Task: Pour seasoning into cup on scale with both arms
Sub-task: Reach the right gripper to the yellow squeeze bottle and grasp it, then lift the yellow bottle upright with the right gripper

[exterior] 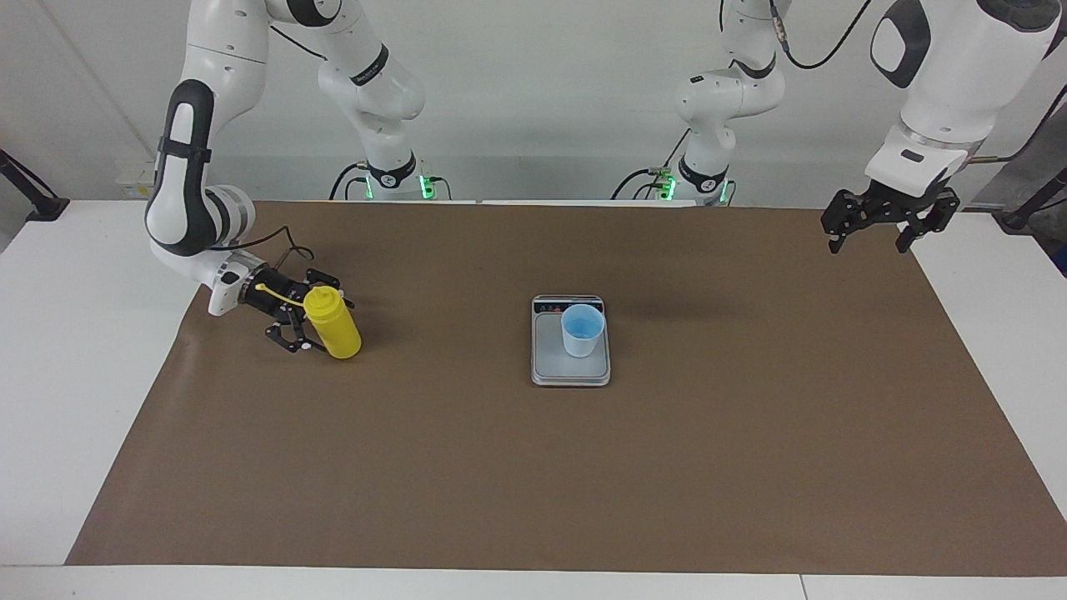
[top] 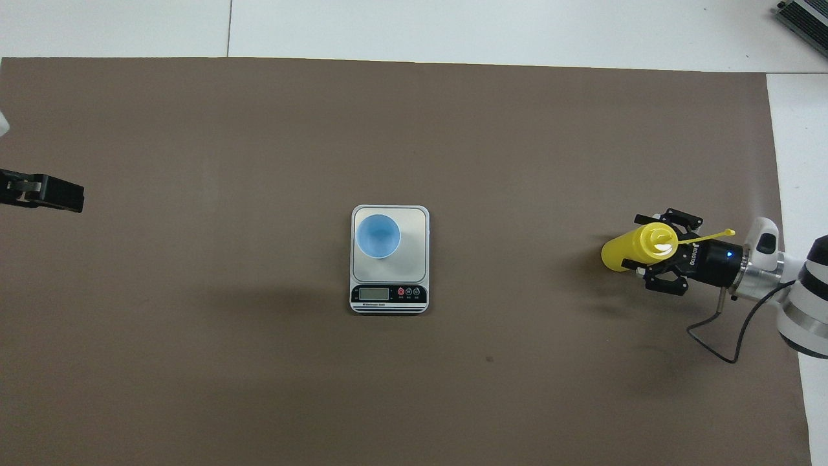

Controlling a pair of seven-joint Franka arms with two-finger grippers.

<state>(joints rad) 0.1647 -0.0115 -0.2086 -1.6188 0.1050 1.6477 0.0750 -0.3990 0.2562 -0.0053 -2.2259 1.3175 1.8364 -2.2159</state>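
Note:
The seasoning, a yellow squeeze bottle point(exterior: 335, 330) point(top: 620, 254), stands upright on the brown mat toward the right arm's end of the table. My right gripper point(exterior: 315, 318) point(top: 649, 256) lies low and level, open, with one finger on each side of the bottle's upper part; its yellow cap strap rests over the wrist. The pale blue cup point(exterior: 582, 330) point(top: 378, 235) stands on the silver scale point(exterior: 549, 363) point(top: 414, 257) at the table's middle. My left gripper point(exterior: 869, 242) point(top: 70, 197) hangs open, high over the mat's edge at the left arm's end, holding nothing.
The brown mat point(exterior: 533, 467) covers most of the white table point(exterior: 75, 350). A black cable point(top: 724, 343) loops from the right wrist onto the mat. A grey device point(top: 805, 16) sits at the table's corner farthest from the robots.

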